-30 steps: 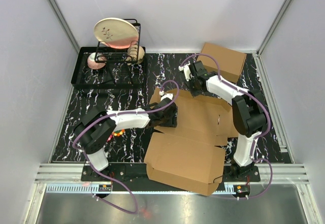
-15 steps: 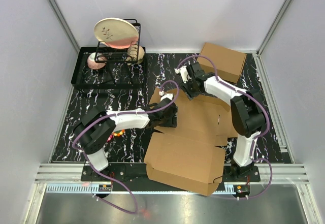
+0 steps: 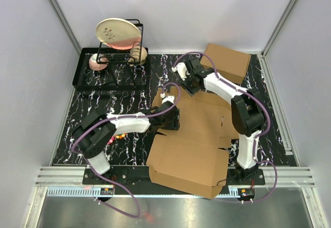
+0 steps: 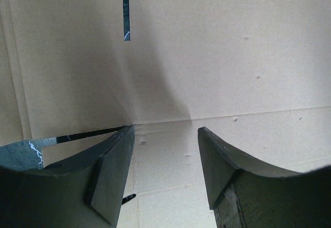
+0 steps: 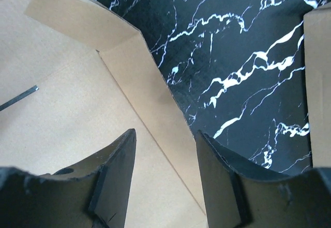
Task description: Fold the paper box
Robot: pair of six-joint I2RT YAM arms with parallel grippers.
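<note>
Right gripper (image 5: 165, 135), jaws apart and empty, poised over the narrow far flap (image 5: 150, 93) of the paper box (image 3: 196, 130). Left gripper (image 4: 163, 135), also spread and holding nothing, sits low over a crease (image 4: 248, 115) in the middle panel. The box lies mostly flat on the table (image 3: 129, 91) between the two arms, its near panel reaching the front rail. The step appears to be raising the far flap: the right fingers should take it close to its fold line and hinge it upward, while the left presses just inside the crease so the sheet cannot slide. Whether either gripper touches the cardboard cannot be told. Both arms mask parts of the sheet from above, and the near panel's tilt is uncertain. A made-up box (image 3: 226, 61) stands apart at the far right.
</note>
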